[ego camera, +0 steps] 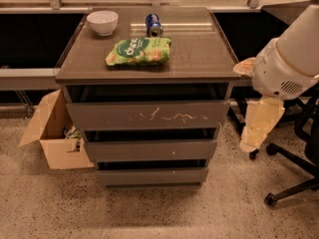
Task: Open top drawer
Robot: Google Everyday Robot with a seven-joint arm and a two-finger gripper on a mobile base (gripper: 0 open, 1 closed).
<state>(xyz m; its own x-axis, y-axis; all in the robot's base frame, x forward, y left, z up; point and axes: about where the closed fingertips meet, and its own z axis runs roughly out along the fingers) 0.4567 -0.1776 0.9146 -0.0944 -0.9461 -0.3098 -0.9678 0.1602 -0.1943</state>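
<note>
The top drawer (147,115) is the wide grey-brown front just under the cabinet top, with pale squiggly scratches across its middle. It has no handle, and its front stands about in line with the two shorter fronts below it. My gripper (259,126) hangs as a pale cream piece under the white arm (291,54) at the right. It is beside the cabinet's right side, at the height of the top drawer and apart from it.
On the cabinet top (199,54) lie a green snack bag (138,51), a white bowl (102,22) and a blue can (153,25). An open cardboard box (55,133) stands on the floor at the left. An office chair base (294,183) stands at the right.
</note>
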